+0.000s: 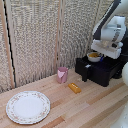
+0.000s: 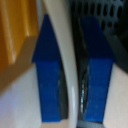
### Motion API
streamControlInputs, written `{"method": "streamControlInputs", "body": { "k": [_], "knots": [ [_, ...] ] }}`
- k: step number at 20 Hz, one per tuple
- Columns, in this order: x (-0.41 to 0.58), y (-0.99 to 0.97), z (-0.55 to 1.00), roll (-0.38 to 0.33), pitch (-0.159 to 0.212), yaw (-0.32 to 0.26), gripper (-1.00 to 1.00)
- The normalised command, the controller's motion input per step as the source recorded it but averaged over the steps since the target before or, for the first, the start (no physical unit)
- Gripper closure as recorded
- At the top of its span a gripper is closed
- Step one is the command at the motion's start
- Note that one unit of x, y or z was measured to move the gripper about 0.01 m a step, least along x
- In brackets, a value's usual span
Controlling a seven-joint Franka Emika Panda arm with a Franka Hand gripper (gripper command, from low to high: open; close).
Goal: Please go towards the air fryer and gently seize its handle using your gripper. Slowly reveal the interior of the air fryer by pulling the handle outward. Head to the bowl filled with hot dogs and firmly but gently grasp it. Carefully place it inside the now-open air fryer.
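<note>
Gripper pinches the white bowl by its rim, blue fingers clamped each side so the hot dogs stay level, w/ bowl held over the open air fryer drawer at the exterior view's right, handle sticking out toward the pink cup.

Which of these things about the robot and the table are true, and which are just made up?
1. The gripper is pinching the rim of the white bowl. True.
2. The bowl sits on the big patterned plate. False: it is held over the open air fryer.
3. The pink cup stands upright on the table. True.
4. The air fryer's drawer is shut. False: it is pulled out, handle forward.
5. The lone orange stick lies inside the pink cup. False: it lies on the table beside it.
</note>
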Motion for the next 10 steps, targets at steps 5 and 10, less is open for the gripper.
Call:
{"method": "streamControlInputs", "body": {
  "k": [5, 10],
  "knots": [
    [0.129, -0.47, -0.30, 0.000, 0.026, -0.033, 1.00],
    [0.124, -0.28, -0.13, 0.000, 0.011, -0.023, 1.00]
  ]
}}
